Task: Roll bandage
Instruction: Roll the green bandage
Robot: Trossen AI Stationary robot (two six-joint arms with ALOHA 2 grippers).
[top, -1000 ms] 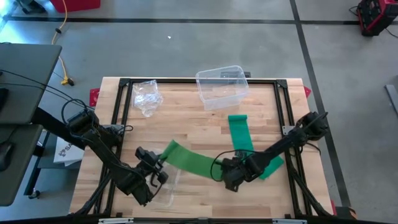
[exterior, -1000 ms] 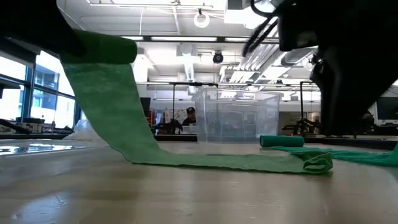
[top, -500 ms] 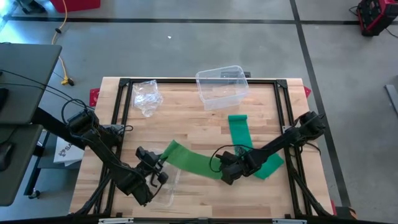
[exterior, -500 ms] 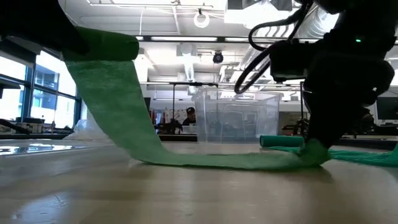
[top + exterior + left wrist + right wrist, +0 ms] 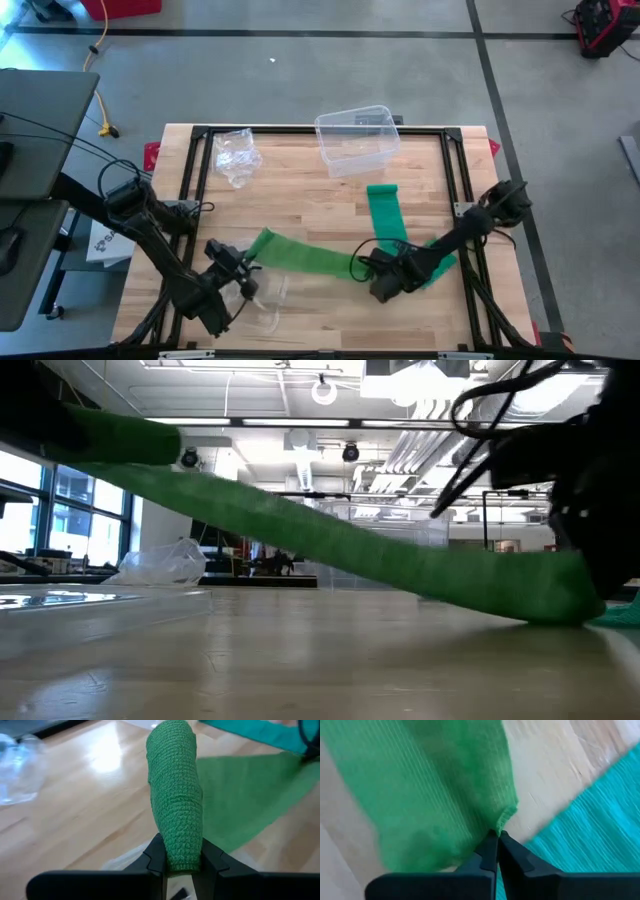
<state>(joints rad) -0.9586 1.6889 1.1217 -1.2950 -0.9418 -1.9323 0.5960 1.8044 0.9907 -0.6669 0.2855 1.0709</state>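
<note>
Bandage (image 5: 305, 257) status: one green woven strip stretched between my two grippers over the near half of the wooden table (image 5: 300, 205), with a separate teal bandage running back toward the clear plastic container (image 5: 354, 138) and ending in a small rolled tip.

Left gripper (image 5: 177, 862): jaws clamped on the partly rolled end of the bandage, which stands up between the fingers as a plump cylinder. I judge this hold is meant to keep the roll off the surface so that more strip can be wound on.

Right gripper (image 5: 497, 837): fingers pinched fully together on an edge of the strip, puckering the cloth at the tips. Low view shows the bandage running in a taut slope from the raised left end down to this pinch near the table. I judge the right arm serves as anchor, giving tension so that the winding stays tight and even.

Material notes: the bandage is an open, ribbed knit, soft and elastic-looking, matte; it bunches readily under pressure. Table is pale jointed planks, smooth with some glare. A crumpled clear plastic bag (image 5: 236, 155) lies at the far left, and a flat, stiff clear lid or tray sits beneath the left gripper. Neither touches the strip as far as I can tell
</note>
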